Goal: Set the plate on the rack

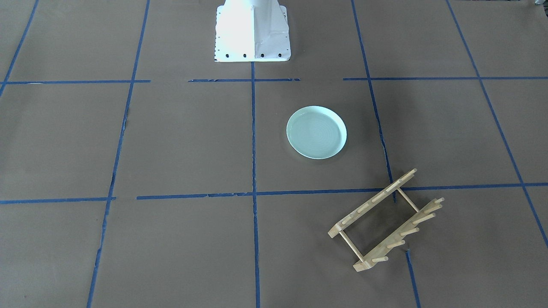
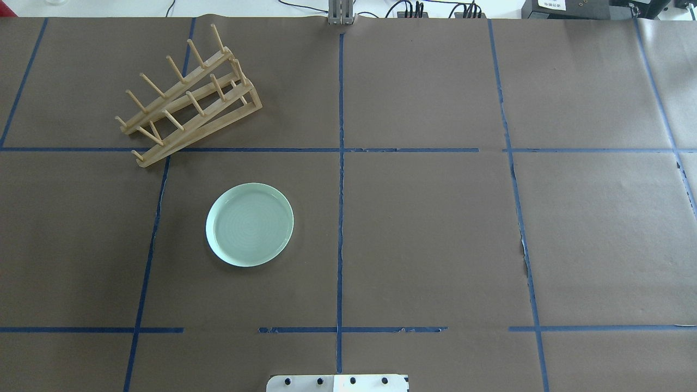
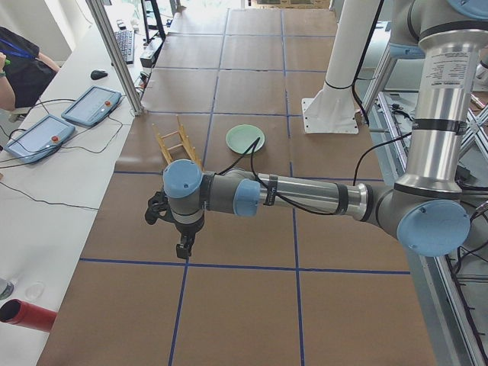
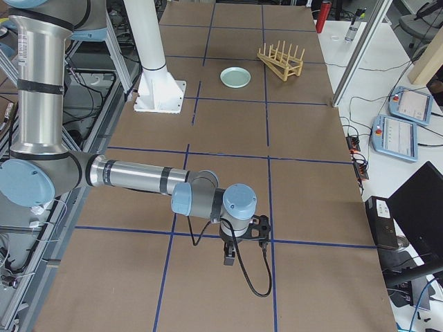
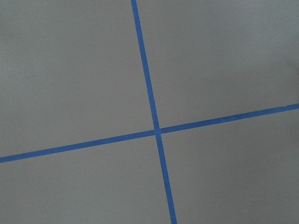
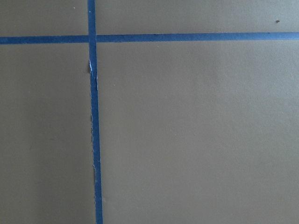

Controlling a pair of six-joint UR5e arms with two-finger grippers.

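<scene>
The pale mint-green plate lies flat on the brown paper, on the robot's left half. The wooden rack stands beyond it toward the far left corner, apart from the plate, pegs up. Both also show in the side views: plate, rack. My left gripper hangs far from them at the table's left end; I cannot tell if it is open. My right gripper hangs at the right end; I cannot tell its state. The wrist views show only paper and blue tape.
The white robot base stands at the table's near middle edge. Blue tape lines grid the paper. Two teach tablets and a red cylinder lie on the side bench, where an operator sits.
</scene>
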